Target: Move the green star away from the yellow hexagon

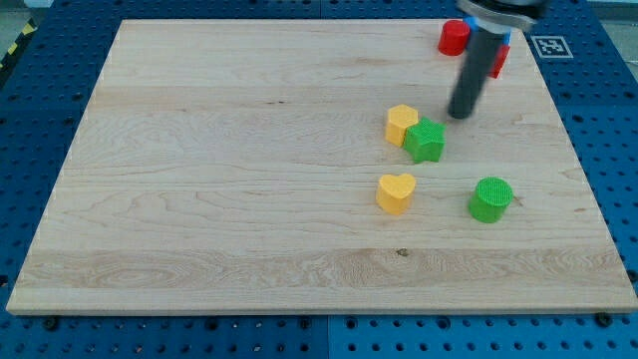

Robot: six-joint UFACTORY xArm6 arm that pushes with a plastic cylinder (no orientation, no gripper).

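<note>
**A:** What is the setting?

**B:** A pale wooden surface [249,150], rectangular, with the grain running from the view's left to its right. It lies on a blue base [50,60] full of small holes. A black-and-white marker [549,45] sits on that base at the view's top right. Little more of the room shows.

**B:** The arm has no fingers, so there is no spread or pinch to report. It ends in a dark rod slanting down from the view's top right. The tip [459,115] is on the surface, just up and to the right of the green star [426,140], with a small gap between them.

**A:** Where is the star, and which way does it point?

**B:** Right of centre, touching the yellow hexagon [401,124], which is at its upper left. It lies flat. It has no long axis, and its heading cannot be told.

**A:** What else is there?

**B:** A yellow heart [396,191] below the pair, apart from them. A green cylinder [490,198] is further right. A red cylinder [455,37] and another red block [498,60] are at the top right, partly behind the rod, with a bit of blue [504,37] showing.
</note>
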